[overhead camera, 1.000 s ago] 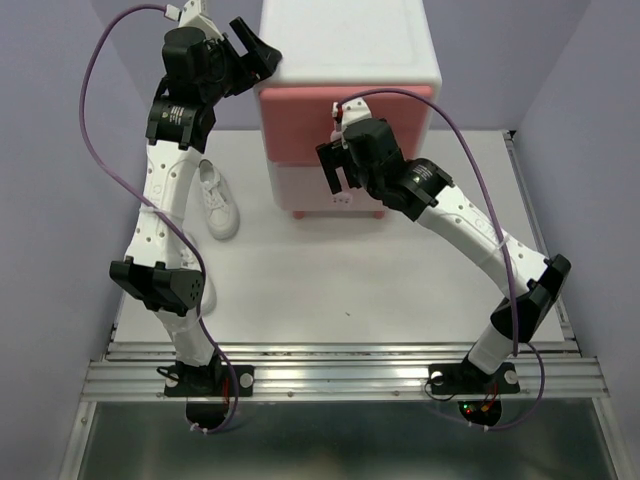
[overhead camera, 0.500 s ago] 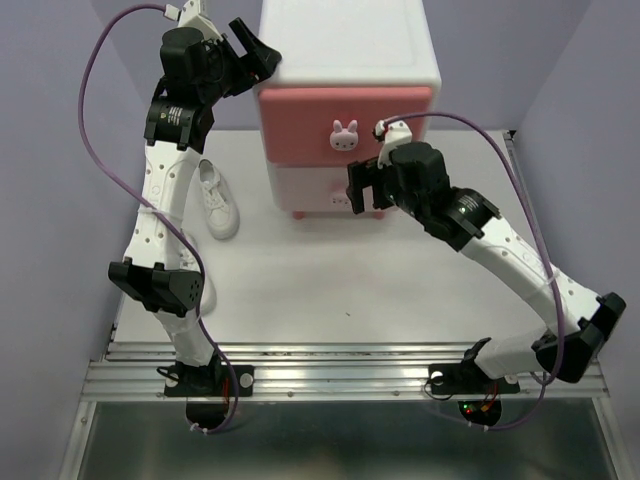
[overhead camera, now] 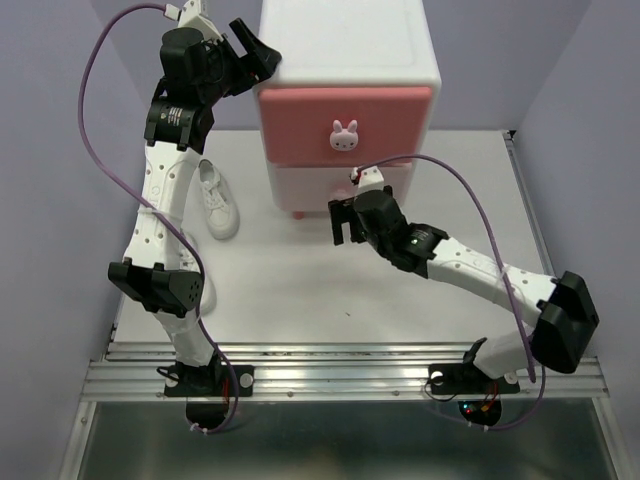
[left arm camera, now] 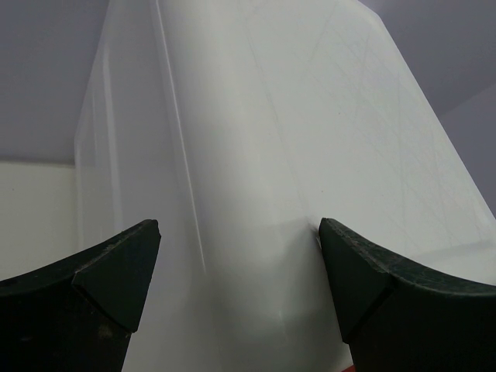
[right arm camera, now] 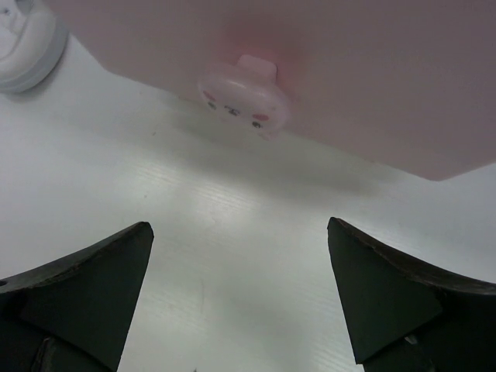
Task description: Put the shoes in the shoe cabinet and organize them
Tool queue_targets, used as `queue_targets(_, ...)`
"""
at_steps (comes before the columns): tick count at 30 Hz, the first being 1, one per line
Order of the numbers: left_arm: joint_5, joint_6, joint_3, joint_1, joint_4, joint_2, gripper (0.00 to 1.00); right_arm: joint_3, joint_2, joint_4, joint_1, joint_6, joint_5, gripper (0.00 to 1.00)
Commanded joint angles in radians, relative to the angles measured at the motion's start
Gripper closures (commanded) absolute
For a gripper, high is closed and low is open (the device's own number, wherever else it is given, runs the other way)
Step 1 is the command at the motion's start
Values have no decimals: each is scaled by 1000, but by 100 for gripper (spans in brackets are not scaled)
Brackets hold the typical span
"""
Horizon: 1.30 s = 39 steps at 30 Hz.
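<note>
The shoe cabinet (overhead camera: 350, 40) stands at the back centre, white with a darker pink upper drawer (overhead camera: 300, 115) and a paler pink lower drawer (overhead camera: 305, 188). The upper bunny knob (overhead camera: 345, 134) is visible. My right gripper (overhead camera: 340, 222) is open and empty, low in front of the lower drawer; in the right wrist view (right arm camera: 239, 226) its bunny knob (right arm camera: 242, 97) is ahead, apart from the fingers. My left gripper (overhead camera: 255, 55) is open, straddling the cabinet's top left corner (left arm camera: 256, 155). Two white sneakers lie left of the cabinet. The flip-flops are out of view.
A sneaker's toe also shows at the top left of the right wrist view (right arm camera: 27, 46). The left arm's elbow (overhead camera: 160, 285) hangs over the table's left side. Lilac walls close in the back and both sides. A metal rail (overhead camera: 340, 375) runs along the near edge.
My right gripper has left the upper drawer's knob and dropped down and forward to the front of the lower drawer. The left arm has not moved.
</note>
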Motion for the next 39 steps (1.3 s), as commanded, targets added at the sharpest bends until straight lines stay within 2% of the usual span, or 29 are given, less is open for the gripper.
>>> queue_targets(1,29,107,-43,-2,-248,4,7,11,80,249,14,85,259,0)
queue_targets(2,29,110,-45,-2,-248,3,7,18,97,304,14,94,338,0)
queue_targets(6,38,108,-51,-1,-239,0,7,50,174,392,14,140,478,0)
queue_targets(13,41,113,-68,1,-233,-13,7,128,322,515,14,102,583,0)
queue_targets(19,45,113,-75,4,-227,-14,7,214,401,527,14,128,558,2)
queue_targets(20,45,113,-78,4,-227,-16,7,217,411,527,14,134,557,7)
queue_targets(21,44,111,-78,4,-225,-16,7,220,418,527,14,137,558,15)
queue_targets(22,44,113,-80,4,-225,-16,7,225,421,523,14,148,560,37)
queue_targets(23,44,111,-81,6,-227,-16,7,241,424,480,14,162,569,47)
queue_targets(24,44,113,-81,6,-225,-16,7,249,424,449,14,195,569,62)
queue_targets(26,44,111,-85,7,-224,-17,7,249,412,369,14,229,540,74)
queue_targets(28,38,108,-86,7,-222,-19,7,197,361,354,37,251,516,82)
queue_targets(31,30,107,-89,7,-219,-20,7,88,276,362,120,245,509,85)
queue_targets(34,16,105,-100,7,-218,-25,7,18,212,280,206,357,555,86)
queue_targets(36,13,102,-118,7,-210,-31,7,-10,151,132,296,448,594,87)
queue_targets(39,7,99,-141,7,-202,-42,7,-31,100,-92,422,667,652,87)
